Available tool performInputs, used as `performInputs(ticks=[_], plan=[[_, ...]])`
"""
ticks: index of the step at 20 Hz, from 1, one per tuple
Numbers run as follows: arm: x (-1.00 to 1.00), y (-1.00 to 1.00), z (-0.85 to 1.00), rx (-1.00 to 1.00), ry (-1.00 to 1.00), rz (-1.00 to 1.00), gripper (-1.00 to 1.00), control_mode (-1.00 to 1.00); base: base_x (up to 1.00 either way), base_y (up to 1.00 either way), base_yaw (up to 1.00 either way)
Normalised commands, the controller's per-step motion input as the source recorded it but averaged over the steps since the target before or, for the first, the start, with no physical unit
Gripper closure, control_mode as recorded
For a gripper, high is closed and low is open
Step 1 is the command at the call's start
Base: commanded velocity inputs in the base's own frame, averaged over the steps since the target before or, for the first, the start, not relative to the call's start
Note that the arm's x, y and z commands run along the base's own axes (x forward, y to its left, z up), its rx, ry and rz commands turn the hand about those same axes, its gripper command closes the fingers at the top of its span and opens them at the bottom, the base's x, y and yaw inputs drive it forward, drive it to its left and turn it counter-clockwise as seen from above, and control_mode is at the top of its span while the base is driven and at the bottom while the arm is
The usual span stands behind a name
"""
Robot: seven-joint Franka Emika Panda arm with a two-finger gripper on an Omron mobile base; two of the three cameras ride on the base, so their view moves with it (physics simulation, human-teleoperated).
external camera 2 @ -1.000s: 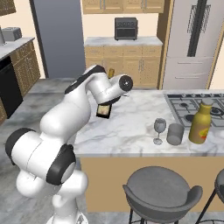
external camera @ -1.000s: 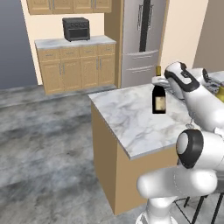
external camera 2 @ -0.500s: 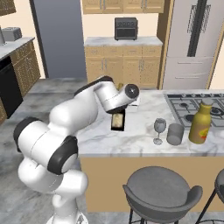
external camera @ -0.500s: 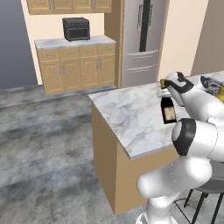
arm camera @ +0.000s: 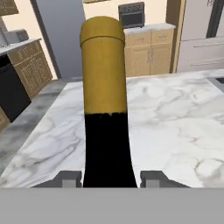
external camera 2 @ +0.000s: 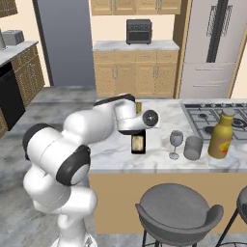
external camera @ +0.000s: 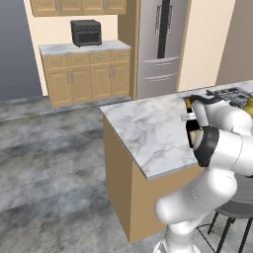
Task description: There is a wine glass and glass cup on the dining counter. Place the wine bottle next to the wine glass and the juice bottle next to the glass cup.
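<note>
My gripper (external camera 2: 138, 126) is shut on the neck of the wine bottle (external camera 2: 138, 144), a dark bottle with a pale label held upright low over the dining counter (external camera 2: 159, 116). Whether its base touches the marble I cannot tell. The wine glass (external camera 2: 176, 143) stands a short way to the bottle's right, then the glass cup (external camera 2: 194, 147), then the amber juice bottle (external camera 2: 222, 136). In the hand view the wine bottle's yellowish top (arm camera: 103, 74) rises between my fingertips (arm camera: 68, 178). In the left base view the wine bottle (external camera: 190, 134) is half hidden behind my arm.
A grey gas cooktop (external camera 2: 212, 116) is set into the counter behind the glasses. Grey stools (external camera 2: 176, 210) stand along the counter's near side. A steel fridge (external camera 2: 217, 48) and wooden cabinets with a toaster oven (external camera 2: 139, 31) line the far wall.
The arm has carried the wine bottle rightward along the counter, lower and nearer the front edge, closer to the wine glass. The glasses and juice bottle have not moved.
</note>
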Motion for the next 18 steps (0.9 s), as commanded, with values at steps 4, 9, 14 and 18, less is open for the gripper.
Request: performInputs(ticks=[4,9,14,18], plan=[[0.00,-0.18,-0.56,-0.02,-0.23,0.00,1.00,-1.00,0.00,0.00,0.00],[0.12,-0.35,-0.39,-0.03,-0.20,0.00,1.00,-1.00,0.00,0.00,0.00],[0.17,-0.19,-0.30,-0.01,-0.13,0.00,1.00,-1.00,0.00,0.00,0.00],[0.09,-0.15,-0.30,-0.01,-0.16,0.01,1.00,-1.00,0.00,0.00,0.00]])
